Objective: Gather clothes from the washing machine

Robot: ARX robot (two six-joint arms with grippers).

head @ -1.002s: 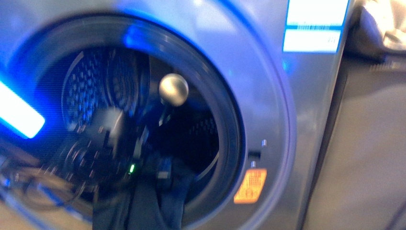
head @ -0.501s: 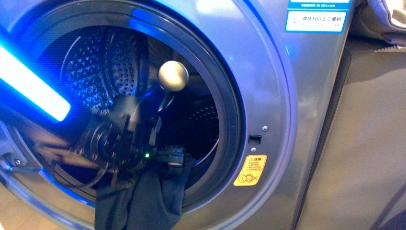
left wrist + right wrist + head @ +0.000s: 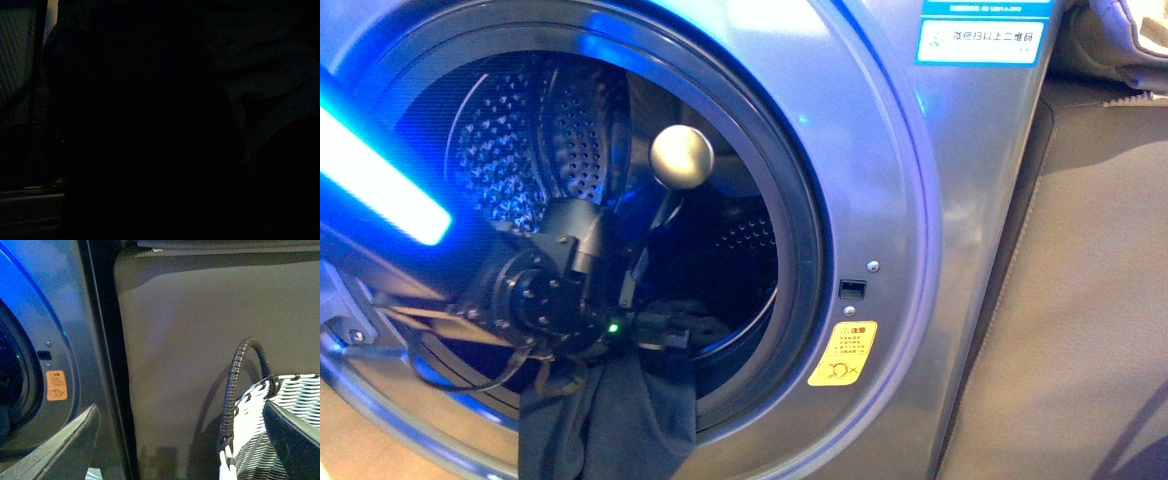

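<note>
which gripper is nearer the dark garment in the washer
Left. The left gripper is at the clothes in the washing machine opening; the right gripper is outside, by the basket.

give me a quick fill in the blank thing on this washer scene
1. The ____ arm reaches into the washer's drum.
2. Draped over the lower rim of the opening are the dark ____.
3. The left wrist view is too ____ to tell anything from.
4. The right wrist view shows a white woven ____.

Missing words: left; clothes; dark; basket.
</note>
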